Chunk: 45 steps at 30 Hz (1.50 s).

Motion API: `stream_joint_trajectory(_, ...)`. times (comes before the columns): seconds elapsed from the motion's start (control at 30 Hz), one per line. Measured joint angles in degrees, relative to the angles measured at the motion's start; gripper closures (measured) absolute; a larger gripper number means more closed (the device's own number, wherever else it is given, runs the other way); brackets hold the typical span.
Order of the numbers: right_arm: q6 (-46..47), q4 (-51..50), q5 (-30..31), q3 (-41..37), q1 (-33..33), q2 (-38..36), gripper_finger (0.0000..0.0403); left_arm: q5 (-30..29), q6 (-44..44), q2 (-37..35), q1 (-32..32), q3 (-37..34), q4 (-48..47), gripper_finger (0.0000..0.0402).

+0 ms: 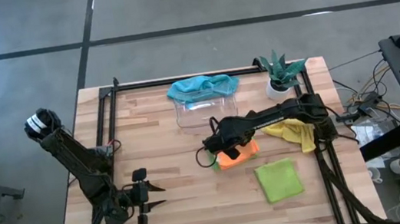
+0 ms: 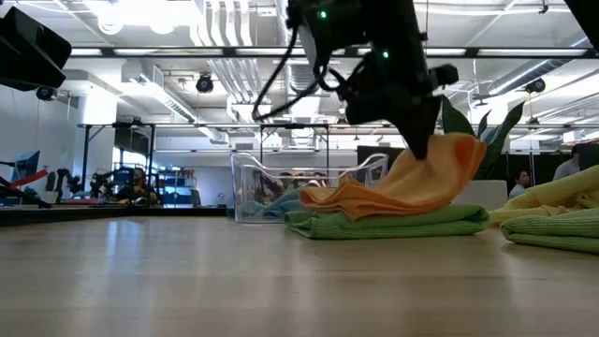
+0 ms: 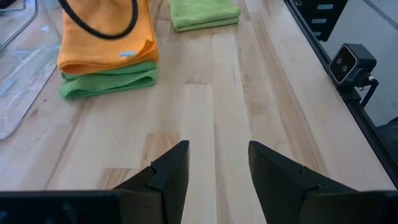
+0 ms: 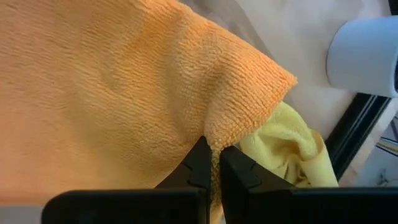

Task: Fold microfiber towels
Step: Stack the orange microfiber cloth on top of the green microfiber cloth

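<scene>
Right gripper (image 4: 211,167) at frame centre in the high view, jaws pinched tight on the orange towel (image 1: 238,154), lifting one edge; it lies on a folded lime green towel (image 2: 393,223). Left gripper (image 1: 154,196) parked lower left, jaws apart, holding nothing.

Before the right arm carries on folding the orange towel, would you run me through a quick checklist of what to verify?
1. Right gripper shut on the orange towel: ok.
2. Orange towel sits on a folded lime green towel: ok.
3. Orange towel folded flat: not ok, one side lifted.
4. Left gripper open, parked apart from the towels: ok.
5. Yellow towel beside the stack, clear of the fold: cannot tell.
</scene>
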Motion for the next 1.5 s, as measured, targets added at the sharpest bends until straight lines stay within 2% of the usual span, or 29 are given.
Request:
stream_joint_trajectory(0.23,-2.81,12.15,-1.73,-5.39,-0.42,0.04,0.0394,-0.09,-0.02,0.00,0.02,0.00,0.00,0.0251)
stream_joint_trajectory(0.47,-2.21,12.47,-1.50,-7.85,-1.49,0.09,0.0381,-0.20,-0.04,0.00,0.09,0.00,0.00,0.0251)
stream_joint_trajectory(0.63,-1.88,12.28,-1.55,-7.63,-1.59,-0.01,0.0330,-0.26,-0.07,0.00,0.09,0.00,0.00,0.0251)
stream_joint_trajectory(0.83,-2.84,12.10,-1.47,-2.36,-0.13,-3.03,0.0252,-0.26,-0.21,0.00,0.09,0.00,0.00,0.0251)
stream_joint_trajectory(1.03,3.06,20.01,-1.57,2.55,3.21,-3.62,0.0197,-0.26,-2.33,0.00,0.28,0.00,0.24,0.0251)
stream_joint_trajectory(1.13,3.41,28.34,-2.50,2.96,4.32,-2.14,0.0182,-0.28,-2.78,0.00,0.39,0.00,0.24,0.0251)
stream_joint_trajectory(1.23,5.28,30.66,-3.92,2.94,4.66,1.45,0.0181,-0.26,-2.60,0.00,0.39,-0.05,-0.05,0.0251)
stream_joint_trajectory(1.4,6.56,27.96,-6.46,6.85,4.49,9.19,0.0188,0.01,-2.58,0.00,0.39,-0.16,-0.04,0.0251)
stream_joint_trajectory(1.5,6.85,21.65,-5.83,12.48,4.42,12.97,0.0193,0.04,-2.58,0.00,0.39,-0.22,-0.08,0.0251)
